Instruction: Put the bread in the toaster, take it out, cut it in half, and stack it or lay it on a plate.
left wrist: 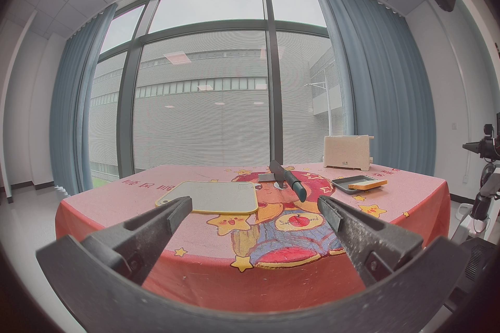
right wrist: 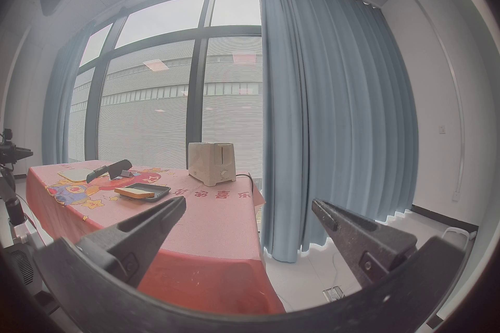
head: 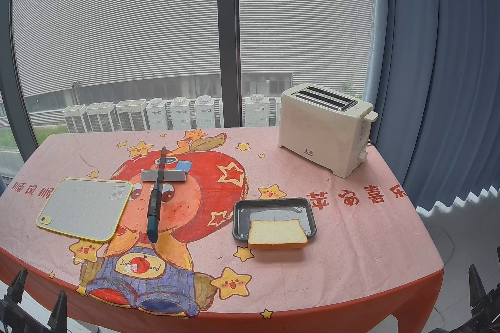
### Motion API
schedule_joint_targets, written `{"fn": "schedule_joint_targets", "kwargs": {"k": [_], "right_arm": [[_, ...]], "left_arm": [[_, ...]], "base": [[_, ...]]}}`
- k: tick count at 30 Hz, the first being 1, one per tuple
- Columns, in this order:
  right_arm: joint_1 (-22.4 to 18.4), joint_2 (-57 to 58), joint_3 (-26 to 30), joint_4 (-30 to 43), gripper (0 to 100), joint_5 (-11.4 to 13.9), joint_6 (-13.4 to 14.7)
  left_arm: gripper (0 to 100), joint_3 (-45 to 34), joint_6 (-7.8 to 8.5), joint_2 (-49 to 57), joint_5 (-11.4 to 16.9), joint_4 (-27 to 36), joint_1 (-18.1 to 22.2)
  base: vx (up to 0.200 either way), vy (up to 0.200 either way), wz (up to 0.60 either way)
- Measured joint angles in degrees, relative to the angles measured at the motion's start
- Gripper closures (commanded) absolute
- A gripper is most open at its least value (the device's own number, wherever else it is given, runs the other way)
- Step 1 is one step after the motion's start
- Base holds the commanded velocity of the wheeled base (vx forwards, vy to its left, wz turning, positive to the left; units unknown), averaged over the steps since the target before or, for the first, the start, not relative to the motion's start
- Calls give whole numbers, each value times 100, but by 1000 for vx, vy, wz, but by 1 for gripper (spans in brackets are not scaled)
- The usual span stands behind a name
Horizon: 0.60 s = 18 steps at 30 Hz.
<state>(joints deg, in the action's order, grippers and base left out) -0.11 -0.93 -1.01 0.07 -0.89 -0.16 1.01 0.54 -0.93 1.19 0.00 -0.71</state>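
- So, bread lies flat across the near rim of the tray, a bit right of the middle of the table. Its long side runs left-to-right across the robot's front.
- Toaster sits behind it and further right, well apart. The slots are up top and run roughly the same way as the bread's long side, just skewed a bit.
- Right gripper hangs off the table's near right corner, jaws spread wide with nothing in them. Bread is ahead of it and to its left.
- Left gripper is off the near left edge, also wide and empty. The board and knife sit between it and the bread.
- My read: the right arm is nearer to both bread and toaster, so it's the obvious pick for the grab.
- Catch is the slice lies flat and the slot wants it on edge, so I'd guess it needs tipping upright once it's picked up.
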Motion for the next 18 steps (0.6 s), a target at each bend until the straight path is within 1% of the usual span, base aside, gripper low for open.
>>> {"fn": "schedule_joint_targets", "kwargs": {"k": [18], "right_arm": [[-7, 0, 0, -5, 0, 21, -16]], "left_arm": [[0, 0, 0, 0, -5, 0, -2]], "base": [[0, 0, 0]]}}
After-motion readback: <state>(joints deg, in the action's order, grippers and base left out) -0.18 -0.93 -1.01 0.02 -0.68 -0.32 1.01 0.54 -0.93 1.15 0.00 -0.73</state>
